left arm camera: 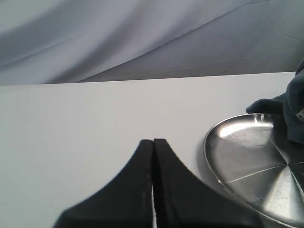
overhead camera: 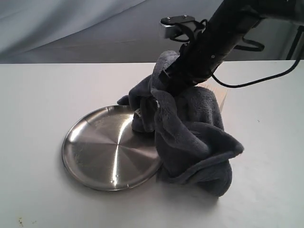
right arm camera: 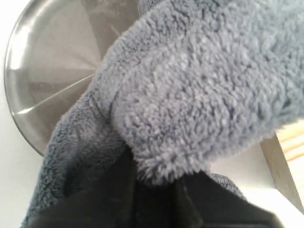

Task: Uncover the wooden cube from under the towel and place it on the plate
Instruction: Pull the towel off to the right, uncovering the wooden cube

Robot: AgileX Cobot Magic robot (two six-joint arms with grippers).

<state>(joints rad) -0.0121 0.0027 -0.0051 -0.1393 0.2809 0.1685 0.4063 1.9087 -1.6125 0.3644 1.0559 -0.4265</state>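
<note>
The grey-blue towel (overhead camera: 190,135) hangs bunched from my right gripper (overhead camera: 166,78), which is shut on a fold of it (right arm camera: 190,114). Its lower folds drape over the right edge of the steel plate (overhead camera: 102,149) and rest on the table. A pale corner of the wooden cube (overhead camera: 219,94) peeks out behind the towel; the right wrist view shows its edge (right arm camera: 287,154). My left gripper (left arm camera: 153,142) is shut and holds nothing, hovering over bare table beside the plate (left arm camera: 251,156). It does not show in the exterior view.
The white table (overhead camera: 42,104) runs wide on the left and in front of the plate. A grey cloth backdrop (overhead camera: 71,28) hangs behind. A black cable (overhead camera: 256,80) trails from the right arm above the table's back right.
</note>
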